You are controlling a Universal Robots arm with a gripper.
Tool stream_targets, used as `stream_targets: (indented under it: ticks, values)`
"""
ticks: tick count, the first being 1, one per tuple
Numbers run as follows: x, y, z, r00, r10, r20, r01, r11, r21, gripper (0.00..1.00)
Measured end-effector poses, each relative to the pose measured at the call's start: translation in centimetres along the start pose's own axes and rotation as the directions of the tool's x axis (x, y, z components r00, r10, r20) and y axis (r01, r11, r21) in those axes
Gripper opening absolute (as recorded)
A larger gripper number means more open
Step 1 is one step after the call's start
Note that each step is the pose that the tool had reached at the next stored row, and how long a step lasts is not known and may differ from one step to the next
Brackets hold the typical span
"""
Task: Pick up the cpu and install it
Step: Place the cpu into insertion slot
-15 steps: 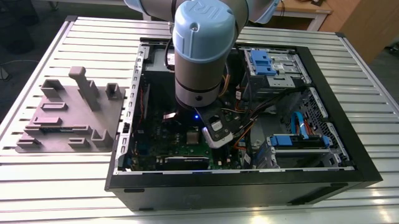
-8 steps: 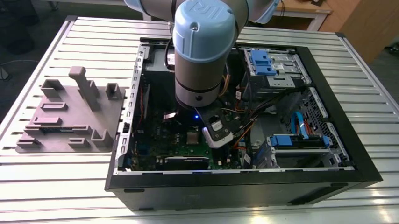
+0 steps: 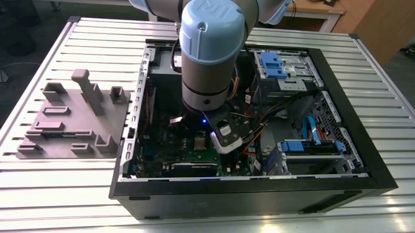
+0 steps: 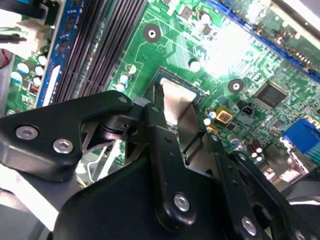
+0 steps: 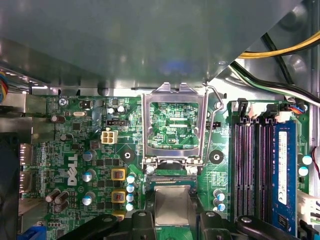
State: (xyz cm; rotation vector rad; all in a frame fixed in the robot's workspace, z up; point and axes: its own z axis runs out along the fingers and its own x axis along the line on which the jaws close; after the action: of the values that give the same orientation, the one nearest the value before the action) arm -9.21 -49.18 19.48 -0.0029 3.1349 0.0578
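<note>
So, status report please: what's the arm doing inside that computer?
Gripper shut on cpu. Held at the socket on the motherboard. Socket lid flipped up, clear of it.

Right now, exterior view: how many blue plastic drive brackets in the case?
2. One blue bracket by the case's far wall; the other blue bracket nearer the camera, at the exterior view's right. The arm may hide more.

Big white lettering runs sideways on the green motherboard (image 5: pixel 75 150) by the capacitors, tiny white print shows through the raised socket frame (image 5: pixel 146 125), and a pale emblem marks the arm's blue cap (image 3: pixel 211 12).
</note>
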Motion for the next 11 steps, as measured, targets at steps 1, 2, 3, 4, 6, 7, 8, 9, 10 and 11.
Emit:
stream_targets:
  ticks: [1, 2, 3, 4, 6, 7, 8, 9, 10, 11]
  values:
    - [0.0, 0.0, -0.01, 1.0, 0.0, -0.0001, 0.0, 1.0, 0.0001, 0.38]
    - [0.0, 0.0, -0.01, 1.0, 0.0, -0.0001, 0.0, 1.0, 0.0002, 0.38]
    - [0.0, 0.0, -0.01, 1.0, 0.0, -0.0001, 0.0, 1.0, 0.0002, 0.38]
    - [0.0, 0.0, -0.02, 1.0, 0.0, -0.0001, 0.0, 1.0, 0.0002, 0.38]
    - [0.0, 0.0, -0.02, 1.0, 0.0, -0.0002, 0.0, 1.0, 0.0003, 0.38]
    - [0.0, 0.0, -0.02, 1.0, 0.0, -0.0002, 0.0, 1.0, 0.0002, 0.39]
    - [0.0, 0.0, -0.02, 1.0, 0.0, -0.0002, 0.0, 1.0, 0.0002, 0.39]
    - [0.0, 0.0, -0.02, 1.0, 0.0, -0.0003, 0.0, 1.0, 0.0002, 0.45]
    - [0.0, 0.0, -0.02, 1.0, 0.0, -0.0003, 0.0, 1.0, 0.0002, 0.45]
    - [0.0, 0.0, -0.02, 1.0, 0.0, -0.0003, 0.0, 1.0, 0.0002, 0.45]
